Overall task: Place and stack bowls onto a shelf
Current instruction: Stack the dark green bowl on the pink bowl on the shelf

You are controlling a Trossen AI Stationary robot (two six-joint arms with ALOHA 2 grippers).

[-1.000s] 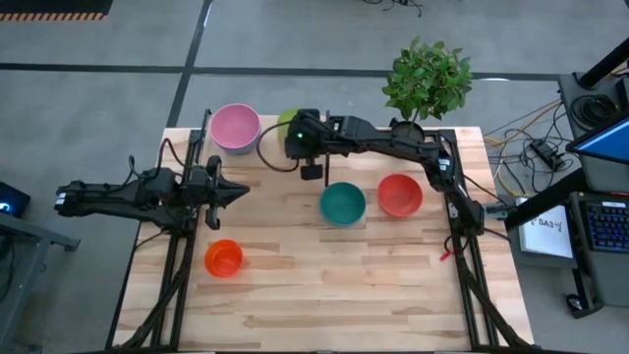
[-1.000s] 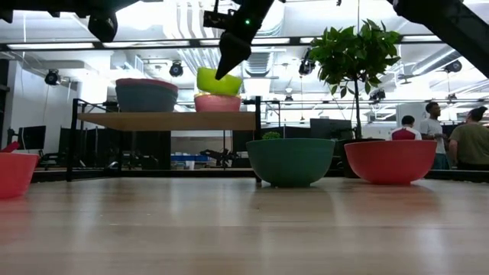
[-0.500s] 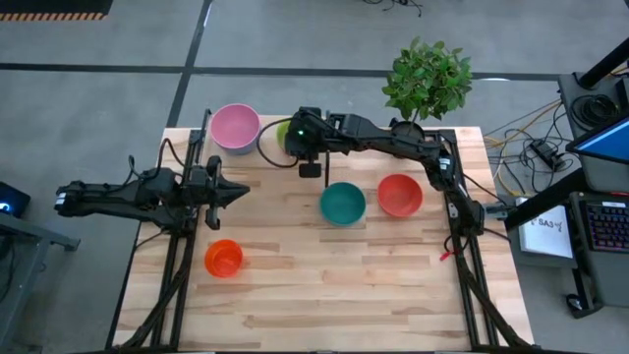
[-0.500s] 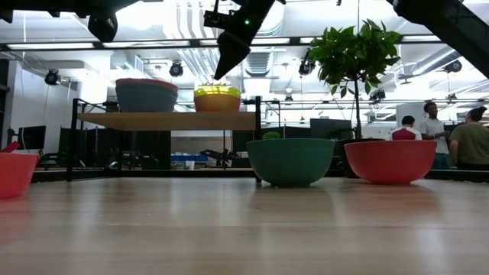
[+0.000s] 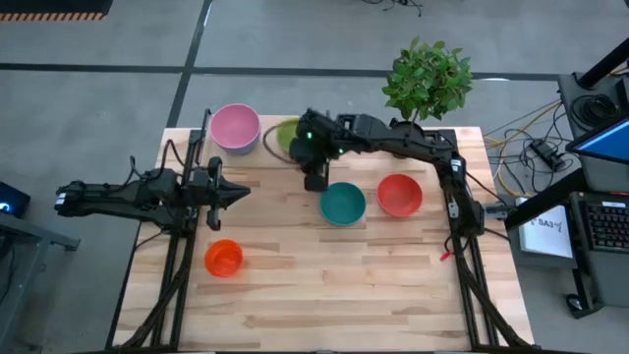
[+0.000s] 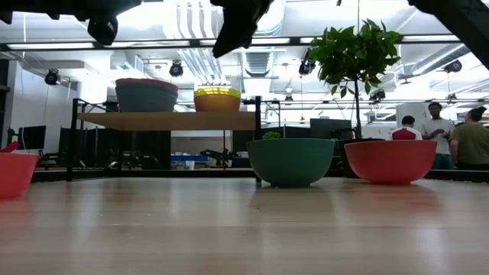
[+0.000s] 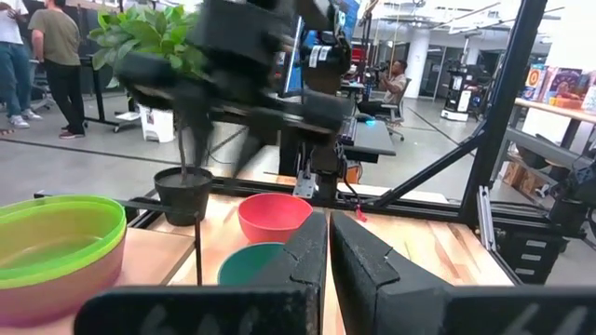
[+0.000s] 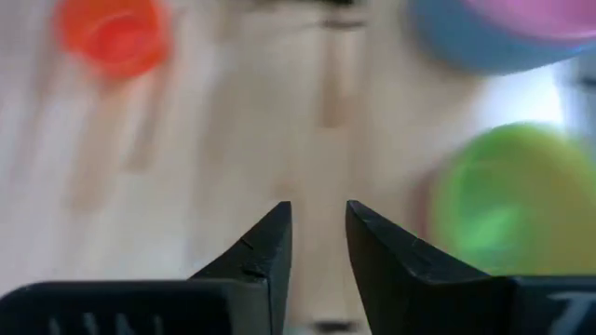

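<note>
Green bowl (image 6: 217, 92) no longer held tilted over shelf (image 6: 166, 120) like a second back; now nested level in small stack at shelf's right end, beside pink-on-blue stack (image 6: 146, 95). Right gripper (image 5: 314, 178) pulled back toward table middle, fingers partly apart, holding nothing. Left gripper (image 5: 239, 194) parked at table left, pinched shut, empty. Round bowl, no long axis; mouth up. Next I'd go for teal bowl (image 5: 342, 203): approach from above, pinch rim, lift straight, keep level.
</note>
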